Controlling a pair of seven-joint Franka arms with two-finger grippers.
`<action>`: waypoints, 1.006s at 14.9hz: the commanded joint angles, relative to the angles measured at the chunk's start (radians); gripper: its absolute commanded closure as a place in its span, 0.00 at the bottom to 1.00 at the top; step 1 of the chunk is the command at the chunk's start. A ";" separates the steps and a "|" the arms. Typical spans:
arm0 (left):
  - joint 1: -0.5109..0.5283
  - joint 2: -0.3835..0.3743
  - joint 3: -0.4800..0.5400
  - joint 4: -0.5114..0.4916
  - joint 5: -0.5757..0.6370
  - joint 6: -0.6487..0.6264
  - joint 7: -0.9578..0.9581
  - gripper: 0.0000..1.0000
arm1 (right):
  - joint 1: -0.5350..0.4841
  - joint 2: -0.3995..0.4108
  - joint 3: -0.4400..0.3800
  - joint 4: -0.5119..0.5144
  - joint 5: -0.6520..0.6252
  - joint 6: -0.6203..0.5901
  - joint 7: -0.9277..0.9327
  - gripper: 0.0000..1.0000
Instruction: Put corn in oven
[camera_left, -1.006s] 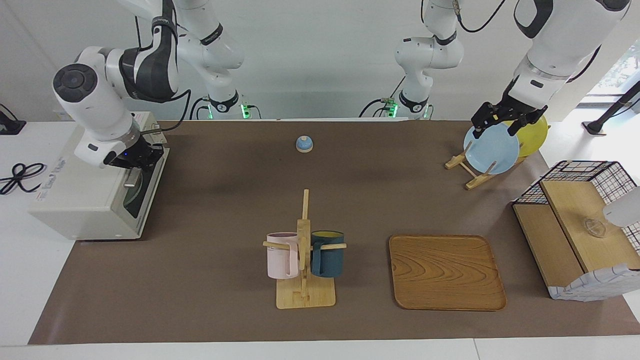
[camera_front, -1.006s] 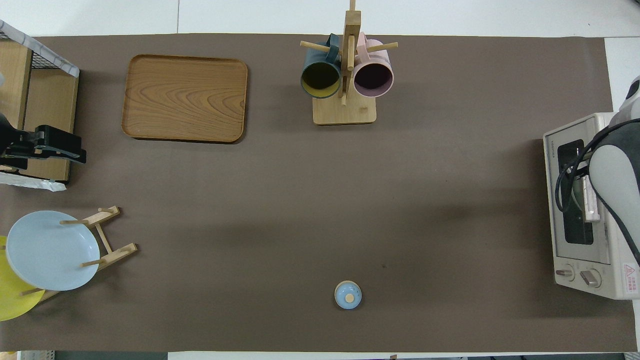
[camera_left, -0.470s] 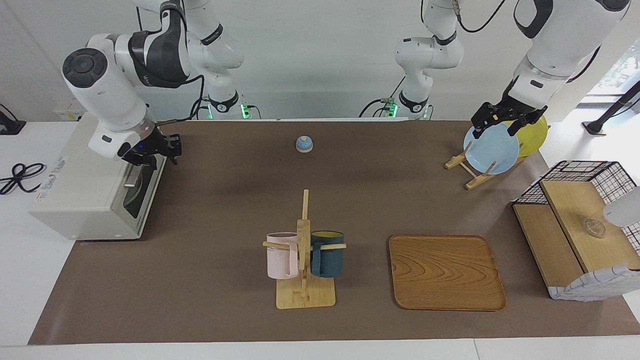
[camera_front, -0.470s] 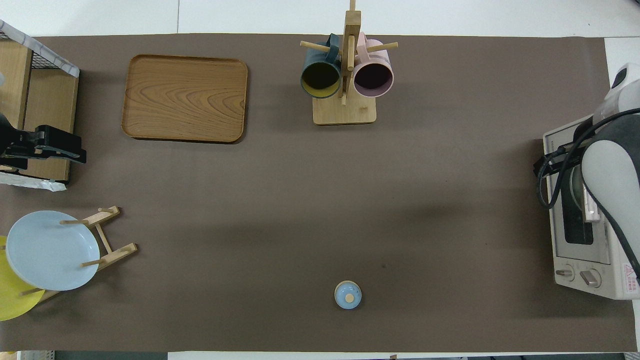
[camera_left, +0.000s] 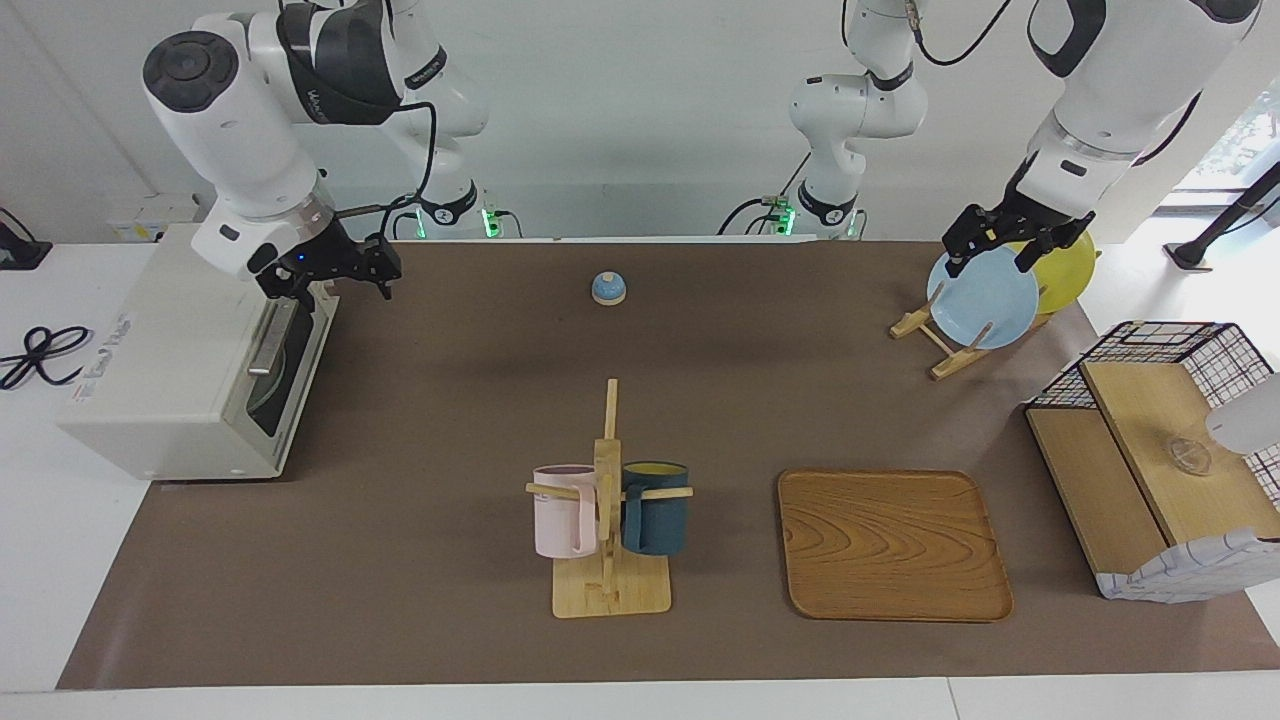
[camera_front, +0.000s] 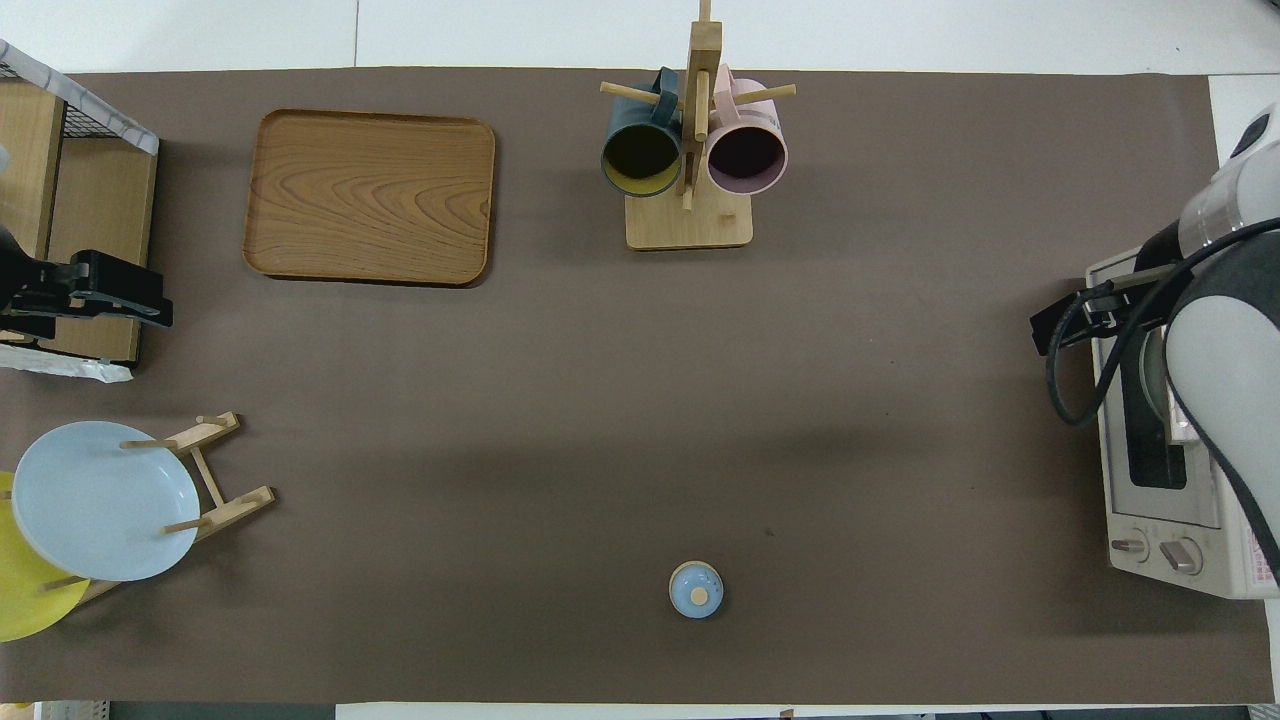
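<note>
The off-white oven (camera_left: 170, 380) stands at the right arm's end of the table, its dark glass door shut and its silver handle showing; it also shows in the overhead view (camera_front: 1170, 520). The corn is not in view. My right gripper (camera_left: 340, 285) is open and empty, raised beside the oven's top corner that is farthest from the robots, over the brown mat (camera_front: 1060, 330). My left gripper (camera_left: 988, 262) is open and empty, and waits raised near the plate rack at the left arm's end.
A wooden mug rack (camera_left: 608, 500) holds a pink and a dark blue mug. A wooden tray (camera_left: 890, 545) lies beside it. A small blue bell (camera_left: 608, 288) sits nearer the robots. A rack holds a blue plate (camera_left: 985, 298) and a yellow plate (camera_left: 1070, 265). A wire-and-wood basket box (camera_left: 1160, 450) stands nearby.
My right gripper has risen from the oven door's handle and moved off the oven toward the middle of the table. The left arm has not moved.
</note>
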 joint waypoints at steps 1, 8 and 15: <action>0.012 -0.005 -0.005 -0.003 0.004 -0.013 0.009 0.00 | 0.126 -0.033 -0.134 0.001 0.066 -0.026 0.043 0.00; 0.012 -0.005 -0.005 -0.003 0.003 -0.013 0.008 0.00 | 0.147 -0.060 -0.174 -0.022 0.064 -0.010 0.105 0.00; 0.012 -0.005 -0.005 -0.003 0.003 -0.013 0.009 0.00 | 0.148 -0.060 -0.178 -0.016 0.064 -0.017 0.108 0.00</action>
